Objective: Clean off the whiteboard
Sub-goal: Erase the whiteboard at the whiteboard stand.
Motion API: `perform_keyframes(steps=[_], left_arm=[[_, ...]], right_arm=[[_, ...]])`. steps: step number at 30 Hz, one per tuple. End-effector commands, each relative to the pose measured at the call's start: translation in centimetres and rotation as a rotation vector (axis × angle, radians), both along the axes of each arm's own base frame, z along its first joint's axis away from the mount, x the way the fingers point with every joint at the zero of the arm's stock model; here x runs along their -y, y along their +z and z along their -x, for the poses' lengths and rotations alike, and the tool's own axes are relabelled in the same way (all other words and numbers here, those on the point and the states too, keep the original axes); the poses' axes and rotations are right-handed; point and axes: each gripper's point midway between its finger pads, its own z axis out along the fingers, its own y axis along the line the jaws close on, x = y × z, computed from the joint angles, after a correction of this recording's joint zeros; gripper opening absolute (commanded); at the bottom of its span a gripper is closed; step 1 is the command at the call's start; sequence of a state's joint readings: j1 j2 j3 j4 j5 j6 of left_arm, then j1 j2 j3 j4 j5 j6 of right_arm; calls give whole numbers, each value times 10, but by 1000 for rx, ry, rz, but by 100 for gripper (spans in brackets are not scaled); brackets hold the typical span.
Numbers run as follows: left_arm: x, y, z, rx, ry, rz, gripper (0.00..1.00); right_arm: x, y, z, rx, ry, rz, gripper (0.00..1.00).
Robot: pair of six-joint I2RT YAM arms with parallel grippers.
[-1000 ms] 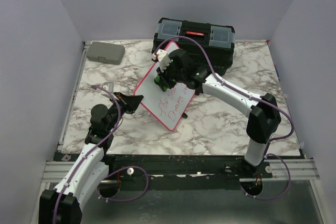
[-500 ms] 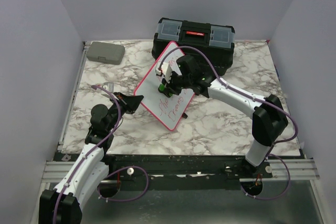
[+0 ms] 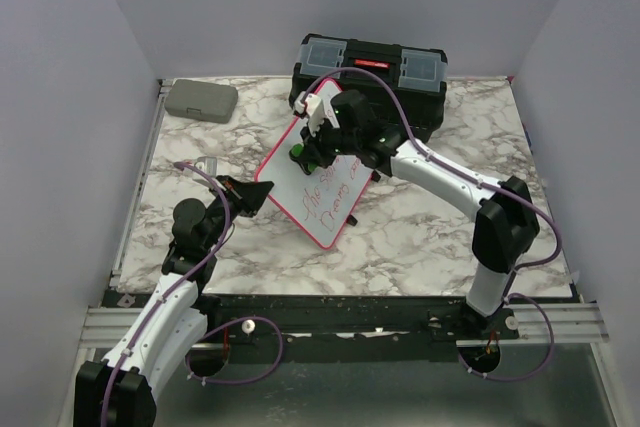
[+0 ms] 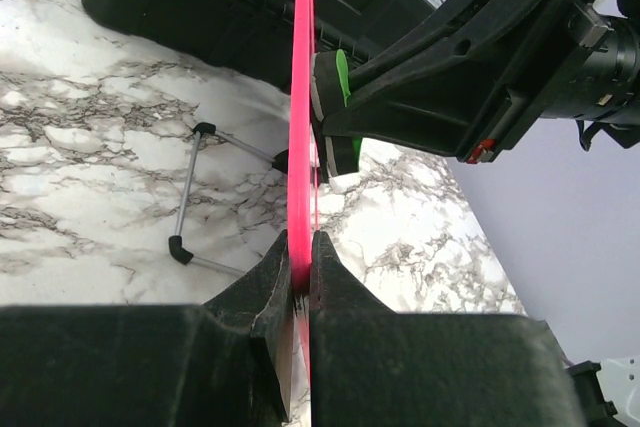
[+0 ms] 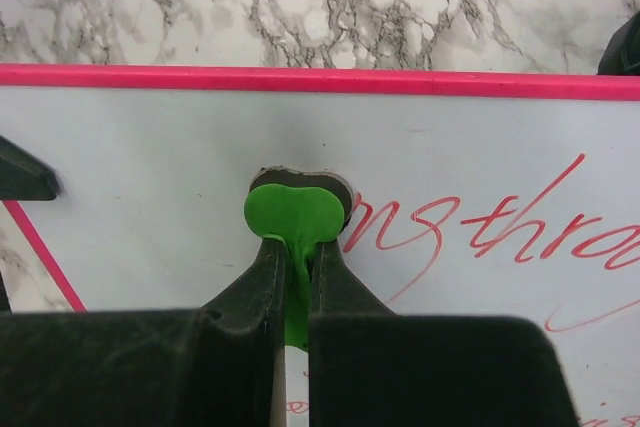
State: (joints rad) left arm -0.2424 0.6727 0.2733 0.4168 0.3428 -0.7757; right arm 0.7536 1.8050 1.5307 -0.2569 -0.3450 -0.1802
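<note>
On whiteboard (image 3: 310,202), right fingers (image 5: 260,287) (clamped on green eraser (image 5: 295,212)) shifted left; left fingers (image 4: 270,277) pinch frame (image 4: 302,97).

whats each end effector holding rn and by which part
The left end effector clamps the whiteboard by its pink frame edge. The right end effector grips the green eraser by its green tab.

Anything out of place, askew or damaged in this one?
Nothing damaged or spilled. The whiteboard sits skewed to the table edges, but the left claw clamps its pink frame while the right claw presses a green eraser against it. Red writing is left.
</note>
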Motion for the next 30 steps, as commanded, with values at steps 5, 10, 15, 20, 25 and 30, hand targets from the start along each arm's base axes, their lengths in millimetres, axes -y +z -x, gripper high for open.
perform_keyframes(steps=[5, 10, 15, 20, 25, 30], left_arm=[[20, 20, 16, 78, -139, -11, 0], [20, 22, 15, 79, -133, 0, 0], [20, 23, 16, 82, -134, 4, 0], [20, 23, 17, 82, -135, 1, 0], [20, 23, 16, 81, -137, 3, 0], [20, 24, 16, 82, -135, 2, 0]], right_arm=[[-40, -21, 69, -102, 306, -46, 1], [-38, -35, 102, -105, 404, -36, 1], [-20, -35, 48, -24, 121, -21, 1], [13, -22, -11, -16, -110, -91, 1], [14, -17, -20, 33, -138, -117, 1], [4, -25, 7, -7, 8, -137, 1]])
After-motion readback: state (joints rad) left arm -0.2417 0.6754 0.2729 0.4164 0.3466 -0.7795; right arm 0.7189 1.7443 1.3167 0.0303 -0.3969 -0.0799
